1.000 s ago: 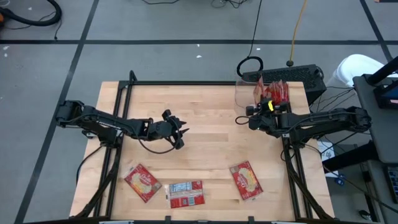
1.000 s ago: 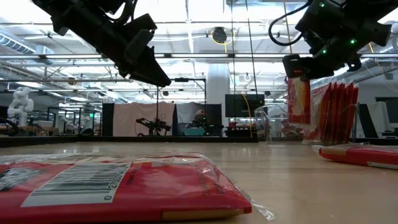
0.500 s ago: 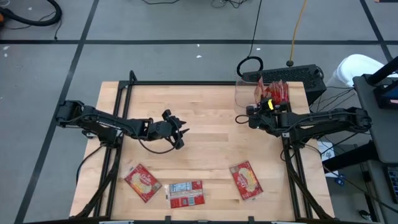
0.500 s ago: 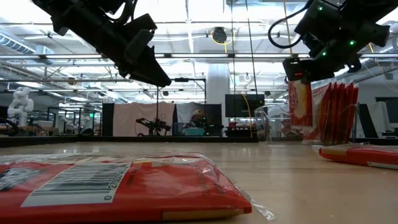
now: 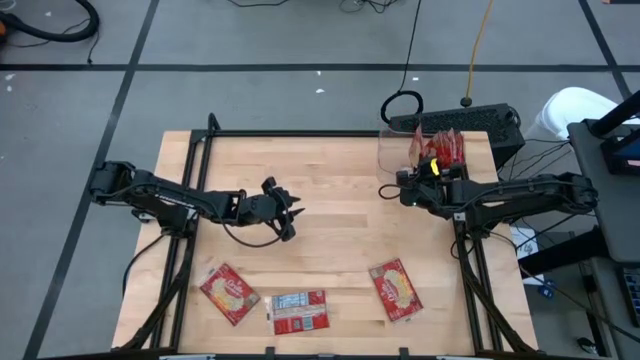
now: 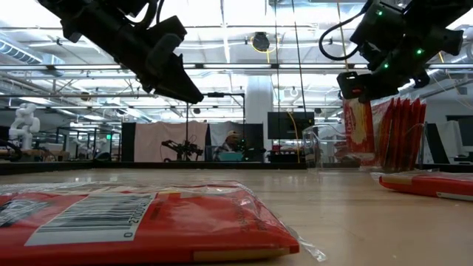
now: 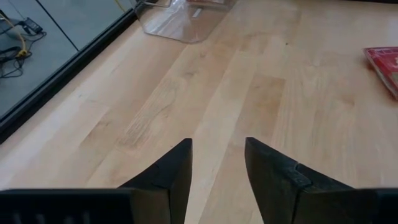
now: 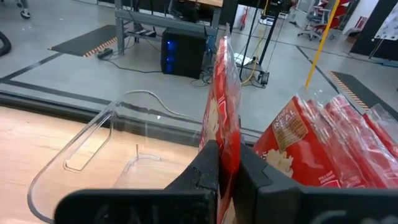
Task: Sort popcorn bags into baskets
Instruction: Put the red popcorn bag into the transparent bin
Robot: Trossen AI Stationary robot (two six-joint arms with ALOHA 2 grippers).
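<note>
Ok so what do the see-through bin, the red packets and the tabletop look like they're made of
The clear round-cornered bin looks like rigid glossy plastic: you see the floor through its walls. The flat red popcorn packet in the right pincer seems thin shiny plastic film, crinkled with glints. The pale tabletop looks like smooth butcher-block wood, judging by its grain and joined strips, though it could be laminate.

Premises: robotics lab. Evidence: open hall with exposed ceiling trusses [image 6: 222,70], taped concrete floor [image 5: 300,40], loose cabling [image 5: 405,100], a white humanoid robot [image 6: 22,122] and further equipment stations behind the worktop [image 5: 330,230].
</note>
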